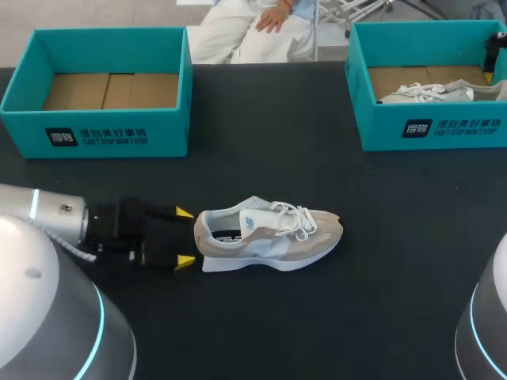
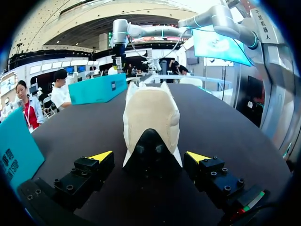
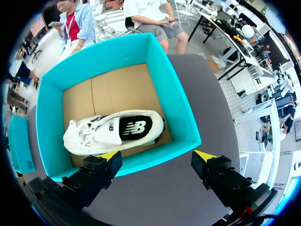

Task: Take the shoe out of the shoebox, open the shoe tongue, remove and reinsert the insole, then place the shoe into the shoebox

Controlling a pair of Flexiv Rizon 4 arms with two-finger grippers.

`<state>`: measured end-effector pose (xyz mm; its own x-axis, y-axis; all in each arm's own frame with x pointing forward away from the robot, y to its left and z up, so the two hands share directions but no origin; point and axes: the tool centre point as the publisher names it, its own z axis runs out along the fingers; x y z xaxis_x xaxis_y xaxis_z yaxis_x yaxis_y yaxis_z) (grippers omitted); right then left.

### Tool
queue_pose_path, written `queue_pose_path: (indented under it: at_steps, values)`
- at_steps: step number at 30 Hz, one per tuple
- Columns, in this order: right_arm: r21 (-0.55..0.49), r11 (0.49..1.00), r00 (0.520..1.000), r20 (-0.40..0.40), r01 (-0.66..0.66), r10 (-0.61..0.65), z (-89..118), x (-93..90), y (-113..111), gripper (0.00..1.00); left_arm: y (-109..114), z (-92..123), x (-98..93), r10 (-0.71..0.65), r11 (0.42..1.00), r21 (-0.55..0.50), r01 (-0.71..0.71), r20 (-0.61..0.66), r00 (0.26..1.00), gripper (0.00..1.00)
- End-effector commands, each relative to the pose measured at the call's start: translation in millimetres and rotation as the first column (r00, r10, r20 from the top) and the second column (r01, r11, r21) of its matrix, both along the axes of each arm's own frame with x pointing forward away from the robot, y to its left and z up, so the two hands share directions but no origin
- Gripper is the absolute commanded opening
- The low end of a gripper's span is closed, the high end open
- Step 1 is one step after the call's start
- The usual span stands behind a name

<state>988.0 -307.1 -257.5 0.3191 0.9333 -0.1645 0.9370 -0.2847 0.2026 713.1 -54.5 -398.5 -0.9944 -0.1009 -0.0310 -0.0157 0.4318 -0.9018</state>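
Your left tool, open, sits at the heel of the mid-frame shoe; closing off-centre could skid it across the counter. Your right tool hangs open over the upper-right shoebox.

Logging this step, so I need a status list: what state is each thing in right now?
shoe on the table: upright on its sole, outside both boxes.
left shoebox: open, empty.
right shoebox: open, holding a white shoe.
left gripper: open, astride the heel.
right gripper: open, over the right shoebox.
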Motion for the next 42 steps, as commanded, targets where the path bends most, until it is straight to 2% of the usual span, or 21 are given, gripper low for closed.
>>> queue_pose_path:
  at_steps: [1,7,15,18,26,27,29,30,31,42]
  values:
    - [-0.001,1.000,1.000,0.003,0.001,-0.001,-0.2,-1.0,0.4,1.00,-19.3,-6.7,-0.8,-0.004,1.000,-0.001,0.004,-0.008,1.000,1.00]
    - [-0.001,1.000,1.000,0.003,0.001,-0.001,-0.2,-1.0,0.4,1.00,-31.8,-9.3,-5.6,-0.016,1.000,-0.002,0.016,-0.006,1.000,1.00]
    - [-0.001,1.000,1.000,0.003,0.001,-0.001,-0.2,-1.0,0.4,1.00,-47.6,-16.0,-1.8,-0.011,1.000,-0.007,0.011,0.000,1.000,1.00]
    - [-0.001,1.000,1.000,0.003,0.001,-0.001,-0.2,-1.0,0.4,1.00,-53.9,-16.5,-1.9,-0.015,1.000,0.026,0.014,0.031,0.999,1.00]
    - [-0.001,1.000,1.000,0.003,0.001,-0.001,-0.2,-1.0,0.4,1.00,-56.4,-21.6,3.6,0.012,1.000,0.008,-0.012,0.007,1.000,1.00]
    - [-0.001,1.000,1.000,0.003,0.001,-0.001,-0.2,-1.0,0.4,1.00,-56.5,-22.4,3.5,0.014,1.000,0.007,-0.014,0.001,1.000,0.89]
    - [-0.001,1.000,1.000,0.003,0.001,-0.001,-0.2,-1.0,0.4,1.00,-57.0,-24.2,2.7,0.011,1.000,0.014,-0.011,0.002,1.000,0.46]
    - [-0.001,1.000,1.000,0.003,0.001,-0.001,-0.2,-1.0,0.4,1.00,-57.0,-25.2,2.1,0.011,1.000,0.015,-0.011,0.003,1.000,0.31]
    - [-0.001,1.000,1.000,0.003,0.001,-0.001,-0.2,-1.0,0.4,1.00,-56.9,-26.1,1.4,0.008,1.000,0.015,-0.008,-0.002,1.000,0.00]
    - [-0.001,1.000,1.000,0.003,0.001,-0.001,-0.2,-1.0,0.4,1.00,-54.5,-29.0,-1.1,0.017,1.000,0.012,-0.017,-0.038,0.999,0.00]
